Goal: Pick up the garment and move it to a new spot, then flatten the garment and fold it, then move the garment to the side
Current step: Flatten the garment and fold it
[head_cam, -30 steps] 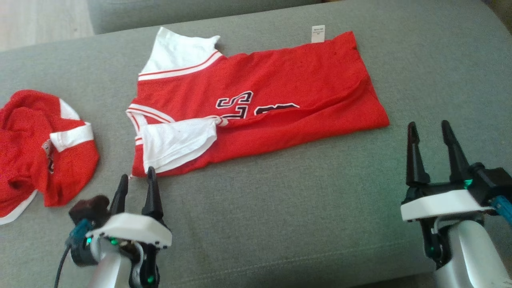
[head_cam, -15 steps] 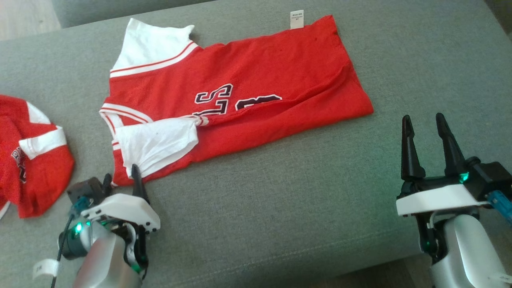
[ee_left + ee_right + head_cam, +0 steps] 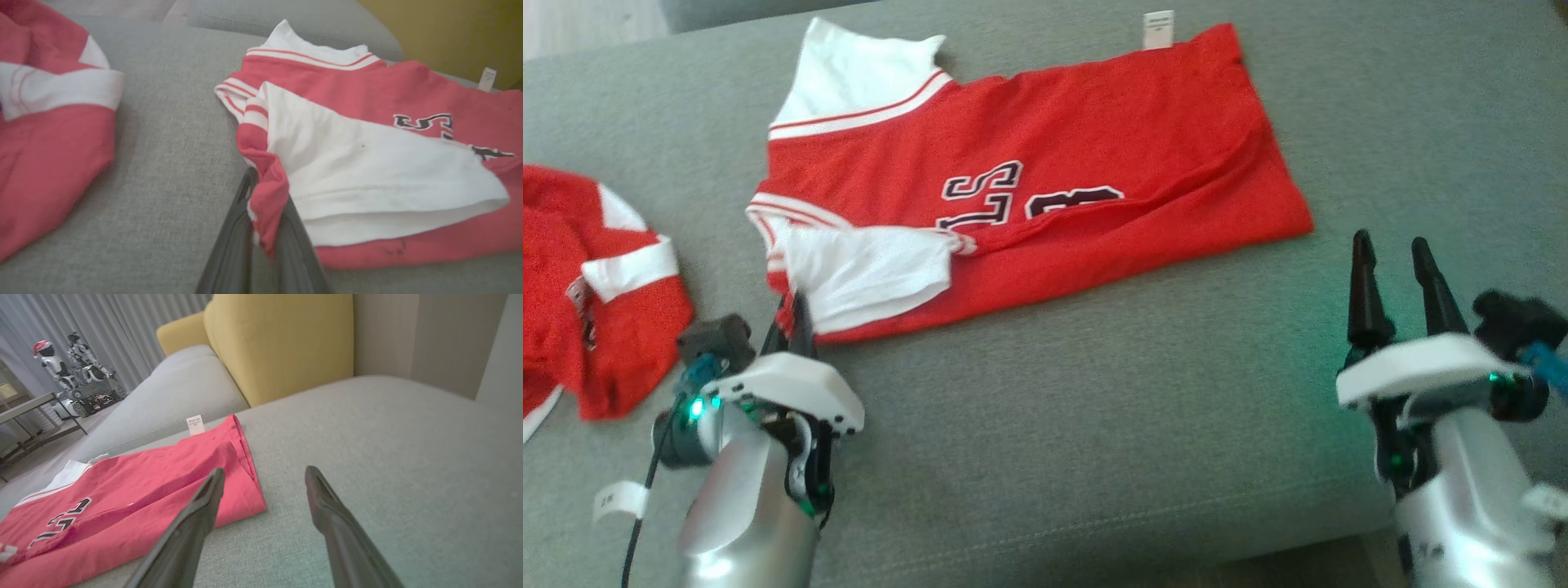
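Left claw [image 3: 265, 196] now pinching garment [image 3: 1054, 122] corner, right claw [image 3: 1390, 242] apart

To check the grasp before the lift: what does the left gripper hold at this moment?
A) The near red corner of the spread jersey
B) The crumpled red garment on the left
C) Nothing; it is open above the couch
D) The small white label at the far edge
A: in the left wrist view the left gripper is shut on a red fold at the corner of the jersey, beside its white sleeve.

We see a furnished lounge: a grey sofa [image 3: 408, 437] beneath the right gripper [image 3: 265, 470], a yellow backrest [image 3: 282, 347] beyond it, and curtains [image 3: 122, 322] and parked robots [image 3: 77, 367] far to its left.
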Motion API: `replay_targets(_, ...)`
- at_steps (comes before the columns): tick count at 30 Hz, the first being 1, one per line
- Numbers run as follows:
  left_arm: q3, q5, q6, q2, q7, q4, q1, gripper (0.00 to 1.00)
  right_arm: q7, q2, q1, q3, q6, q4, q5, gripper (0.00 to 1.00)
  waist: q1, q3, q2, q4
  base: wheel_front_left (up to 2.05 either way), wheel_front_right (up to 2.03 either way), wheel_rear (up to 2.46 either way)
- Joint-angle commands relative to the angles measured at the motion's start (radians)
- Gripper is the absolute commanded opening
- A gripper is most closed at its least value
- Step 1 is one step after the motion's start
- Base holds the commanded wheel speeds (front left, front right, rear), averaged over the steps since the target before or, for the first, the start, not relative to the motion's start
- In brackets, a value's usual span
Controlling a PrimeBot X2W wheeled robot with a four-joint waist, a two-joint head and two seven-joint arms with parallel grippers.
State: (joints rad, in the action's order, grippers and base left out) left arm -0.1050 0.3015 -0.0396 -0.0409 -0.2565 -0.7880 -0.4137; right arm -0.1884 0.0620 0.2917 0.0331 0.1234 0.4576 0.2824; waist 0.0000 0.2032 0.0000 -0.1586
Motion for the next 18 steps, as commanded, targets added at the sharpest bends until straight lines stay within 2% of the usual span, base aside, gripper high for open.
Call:
replay_targets(1,0.017,-0.018,0.012,-0.015,-0.005,0.073,-0.005,0.00,0.030,-0.007,0.071,-0.001,0.007,0.017,0.042,1.00,0.0000,0.009,0.0000,0.024,0.00,0.00,0.00)
replay_targets(4,0.003,-0.034,0.026,-0.012,-0.005,0.142,0.016,0.00,0.088,-0.009,0.143,0.028,0.007,0.117,0.075,1.00,0.0000,0.019,0.0000,0.045,0.00,0.00,0.00)
replay_targets(5,0.003,-0.034,0.026,-0.012,-0.005,0.142,0.016,0.00,0.088,-0.009,0.143,0.028,0.007,0.117,0.075,1.00,0.0000,0.019,0.0000,0.045,0.00,0.00,0.00)
replay_targets(9,-0.023,-0.039,0.036,-0.010,-0.005,0.201,0.030,0.00,0.152,-0.010,0.242,0.097,0.007,0.260,0.138,1.00,0.0000,0.035,0.0000,0.071,0.00,0.00,0.00)
replay_targets(12,-0.056,-0.026,0.037,-0.010,-0.005,0.224,0.032,0.00,0.182,-0.010,0.307,0.128,0.007,0.358,0.143,1.00,0.0000,0.048,0.0000,0.088,0.00,0.00,0.00)
replay_targets(18,-0.105,-0.002,0.025,-0.010,-0.005,0.238,0.024,0.00,0.230,-0.009,0.403,0.122,0.007,0.498,0.152,1.00,0.0000,0.066,0.0000,0.103,0.00,0.00,0.00)
